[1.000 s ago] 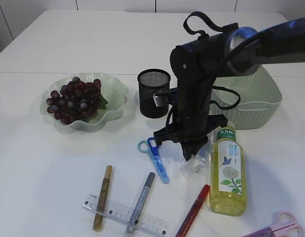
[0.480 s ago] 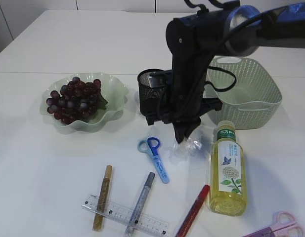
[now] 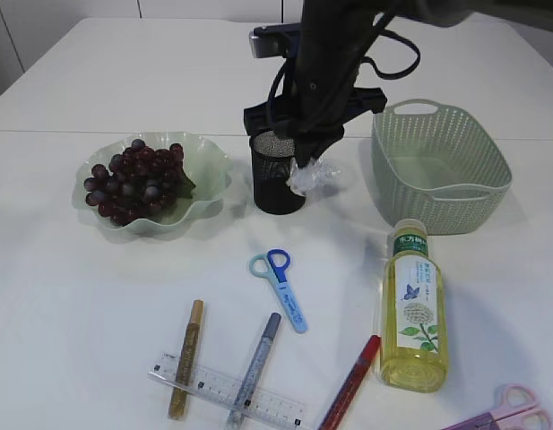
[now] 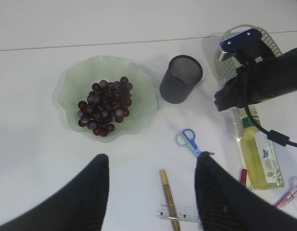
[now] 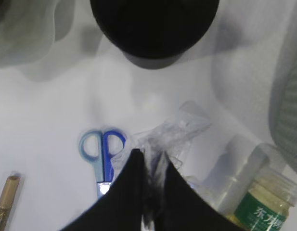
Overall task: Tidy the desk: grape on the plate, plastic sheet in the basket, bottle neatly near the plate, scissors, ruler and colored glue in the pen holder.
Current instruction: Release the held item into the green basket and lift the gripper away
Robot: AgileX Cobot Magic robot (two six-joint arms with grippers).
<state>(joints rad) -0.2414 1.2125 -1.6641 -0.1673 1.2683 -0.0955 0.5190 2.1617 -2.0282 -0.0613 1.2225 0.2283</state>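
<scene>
My right gripper [image 3: 305, 161] is shut on the clear crumpled plastic sheet [image 3: 314, 177] and holds it in the air beside the black mesh pen holder [image 3: 274, 179]; the sheet also shows in the right wrist view [image 5: 174, 132] between the jaws [image 5: 150, 159]. The green basket [image 3: 442, 206] stands to the right. Grapes [image 3: 137, 179] lie on the green plate [image 3: 209, 166]. The bottle [image 3: 412, 309] lies on its side. Blue scissors [image 3: 280, 282], ruler [image 3: 227, 390] and glue pens [image 3: 185, 358] lie at the front. My left gripper [image 4: 150, 192] is open and empty, high above the table.
A grey glue pen [image 3: 255, 363] and a red one [image 3: 350, 381] lie across the front. Pink scissors [image 3: 509, 412] lie at the front right corner. The right arm [image 4: 264, 82] shows in the left wrist view over the basket side.
My right gripper has risen from the table with the plastic sheet and moved back, from beside the bottle to beside the pen holder's rim.
</scene>
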